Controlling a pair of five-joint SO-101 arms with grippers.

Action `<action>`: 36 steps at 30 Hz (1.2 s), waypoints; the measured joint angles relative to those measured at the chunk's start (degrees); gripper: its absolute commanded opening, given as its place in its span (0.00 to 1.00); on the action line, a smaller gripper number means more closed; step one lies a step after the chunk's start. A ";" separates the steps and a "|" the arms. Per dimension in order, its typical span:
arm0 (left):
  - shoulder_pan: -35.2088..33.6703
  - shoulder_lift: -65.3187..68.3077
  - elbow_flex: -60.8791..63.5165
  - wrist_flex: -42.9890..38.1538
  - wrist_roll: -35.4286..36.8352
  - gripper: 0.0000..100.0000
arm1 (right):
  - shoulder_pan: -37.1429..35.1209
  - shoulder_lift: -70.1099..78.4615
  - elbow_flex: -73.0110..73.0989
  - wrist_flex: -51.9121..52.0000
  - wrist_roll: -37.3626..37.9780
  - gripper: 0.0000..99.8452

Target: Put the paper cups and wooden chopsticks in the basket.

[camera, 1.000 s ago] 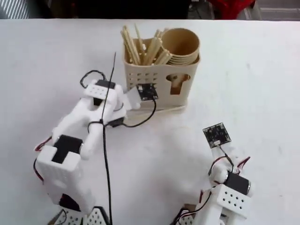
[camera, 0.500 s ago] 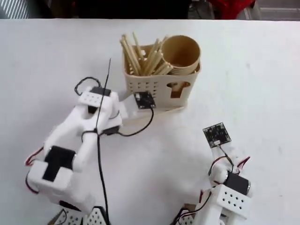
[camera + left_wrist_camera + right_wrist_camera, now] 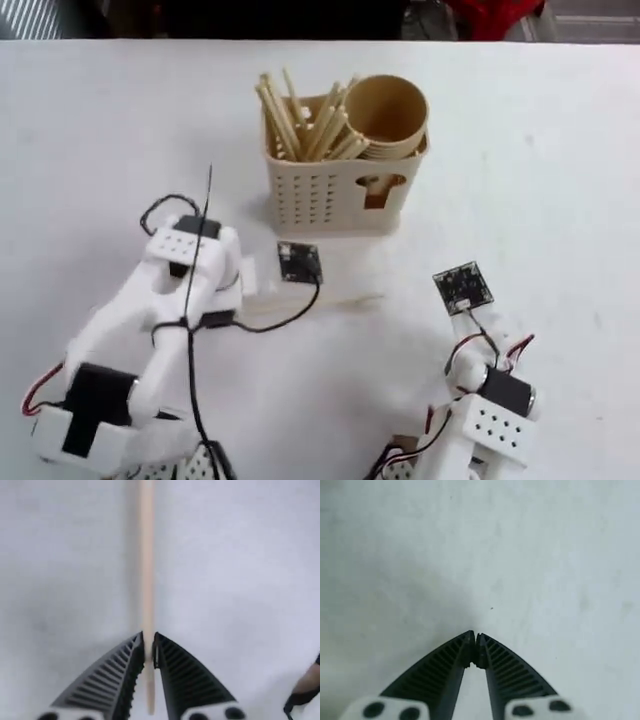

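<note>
The counter (image 3: 540,150) carries the basket (image 3: 335,190) well ahead of your left hand (image 3: 148,652). The cups (image 3: 385,105) sit stacked inside it, and a bundle of chopsticks (image 3: 295,115) stands beside them. Your right hand (image 3: 474,652) is pressed together on nothing. Your left hand pinches one loose chopstick (image 3: 146,555) near its end, and the rest runs straight out past the fingertips, low along the counter. It looks light, stiff and smooth, so it may pivot or slip; grip nearer the middle if it swings.

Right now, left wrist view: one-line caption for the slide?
Left gripper shut on one wooden chopstick running straight out past its tips, white table behind.
</note>
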 measured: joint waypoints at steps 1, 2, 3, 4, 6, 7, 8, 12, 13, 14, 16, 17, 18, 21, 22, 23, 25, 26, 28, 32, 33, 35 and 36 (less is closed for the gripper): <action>0.00 -0.62 0.70 0.00 -0.35 0.02 | 0.00 0.00 0.00 0.00 0.00 0.02; 0.00 -1.14 0.88 0.00 -0.53 0.02 | 0.00 0.00 0.00 0.00 0.00 0.02; 0.00 -1.67 0.88 0.00 -0.70 0.03 | 0.00 0.00 0.00 0.00 0.00 0.02; 0.00 -2.20 0.88 0.00 -0.79 0.03 | 0.00 0.00 0.00 0.00 0.00 0.02; 0.00 -2.64 0.88 0.00 -0.88 0.06 | 0.00 0.00 0.00 0.00 0.00 0.02; 0.00 -2.73 0.88 0.18 -0.88 0.07 | 0.00 0.00 0.00 0.00 0.00 0.02; 0.00 -2.73 0.88 0.53 -0.88 0.08 | 0.00 0.00 0.00 0.00 0.00 0.02; 0.00 -2.73 0.88 1.05 -0.88 0.11 | 0.00 0.00 0.00 0.00 0.00 0.02; 0.00 -2.73 0.88 1.05 -0.88 0.10 | 0.00 0.00 0.00 0.00 0.00 0.02; 0.00 -2.73 0.88 1.05 -0.88 0.10 | 0.00 0.00 0.00 0.00 0.00 0.02; 0.00 -2.73 0.88 1.05 -0.88 0.11 | 0.00 0.00 0.00 0.00 0.00 0.02; 0.00 -2.73 0.88 1.05 -0.88 0.11 | 0.00 0.00 0.00 0.00 0.00 0.02; 0.00 -2.73 0.88 1.05 -0.88 0.11 | 0.00 0.00 0.00 0.00 0.00 0.02; 2.11 -2.73 0.88 0.35 1.76 0.11 | 0.00 0.00 0.00 0.00 0.00 0.02; 3.25 -2.73 0.88 0.18 2.90 0.11 | 0.00 0.00 0.00 0.00 0.00 0.02; 4.40 -2.73 0.88 -0.18 3.96 0.11 | 0.00 0.00 0.00 0.00 0.00 0.02; 8.18 -2.73 0.88 -1.76 6.59 0.11 | 0.00 0.00 0.00 0.00 0.00 0.02; 10.29 -2.73 0.88 -2.90 8.62 0.11 | 0.00 0.00 0.00 0.00 0.00 0.02; 13.80 -2.73 0.62 -7.12 13.19 0.11 | 0.00 0.00 0.00 0.00 0.00 0.02; 17.14 -2.73 0.62 -15.82 19.34 0.11 | 0.00 0.00 0.00 0.00 0.00 0.02; 17.49 -2.73 0.62 -17.67 19.78 0.11 | 0.00 0.00 0.00 0.00 0.00 0.02; 17.58 -2.55 0.62 -20.04 20.22 0.11 | 0.00 0.00 0.00 0.00 0.00 0.02; 17.49 -1.93 0.62 -21.10 20.31 0.11 | 0.00 0.00 0.00 0.00 0.00 0.02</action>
